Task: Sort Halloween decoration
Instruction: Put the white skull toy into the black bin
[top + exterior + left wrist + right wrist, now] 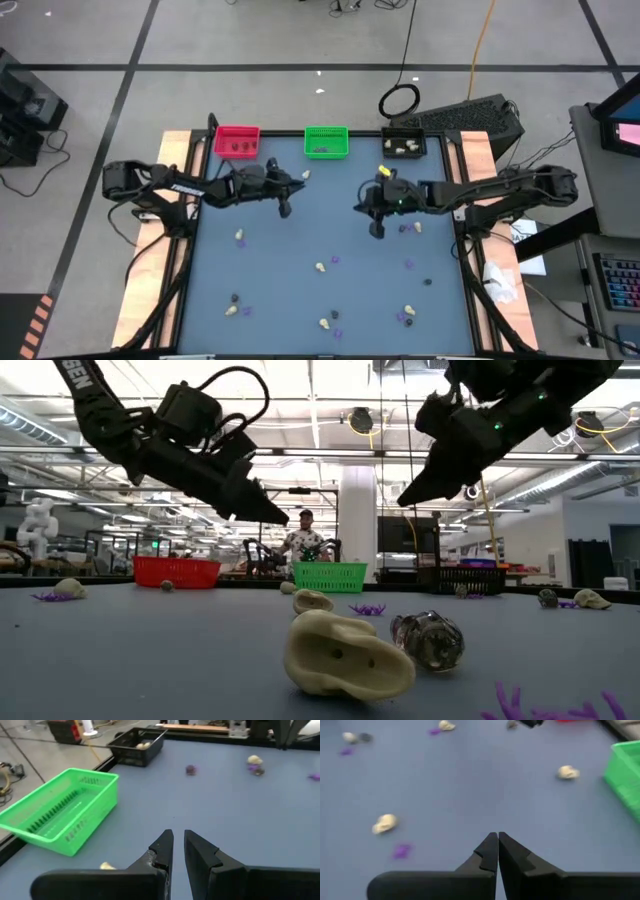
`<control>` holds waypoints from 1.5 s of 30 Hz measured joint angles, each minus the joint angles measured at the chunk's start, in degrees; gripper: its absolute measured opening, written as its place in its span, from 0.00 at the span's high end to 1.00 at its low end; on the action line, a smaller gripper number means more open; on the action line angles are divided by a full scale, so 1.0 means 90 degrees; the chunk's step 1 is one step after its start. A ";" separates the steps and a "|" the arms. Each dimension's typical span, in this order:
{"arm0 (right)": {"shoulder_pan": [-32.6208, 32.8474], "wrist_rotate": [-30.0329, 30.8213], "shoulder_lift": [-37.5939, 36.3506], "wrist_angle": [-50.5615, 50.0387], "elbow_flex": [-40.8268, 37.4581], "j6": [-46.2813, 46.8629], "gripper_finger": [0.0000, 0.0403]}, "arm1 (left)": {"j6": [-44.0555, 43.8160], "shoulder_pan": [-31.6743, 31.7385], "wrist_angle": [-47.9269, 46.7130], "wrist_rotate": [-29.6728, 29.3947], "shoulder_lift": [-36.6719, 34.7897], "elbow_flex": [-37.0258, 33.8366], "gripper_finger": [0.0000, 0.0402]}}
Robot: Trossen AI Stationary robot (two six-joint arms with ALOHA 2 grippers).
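The Halloween decoration lies scattered on the blue-grey table (300,290): cream lumps (320,267), dark lumps (426,282) and purple bits (408,265). One cream lump (345,655) and a dark one (428,638) lie close to the near edge. My left gripper (285,210) hangs above the table in front of the green bin (327,141). Its fingers (165,847) stand almost together, with nothing in the narrow slit. My right gripper (377,231) hangs shut and empty over the table's right half, beside a purple bit (404,228) and a cream lump (417,227).
Three bins stand in a row at the far edge: red (237,140), green, and black (404,145), each with a few trinkets inside. A cream lump (305,174) lies just in front of the green bin. Wooden rails (165,250) run along both sides of the table.
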 joint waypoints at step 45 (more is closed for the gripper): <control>0.3789 0.0285 0.4366 -0.0493 0.3591 0.2341 0.51 | 0.0163 -0.1977 -0.0006 -0.0007 0.0000 0.0000 0.90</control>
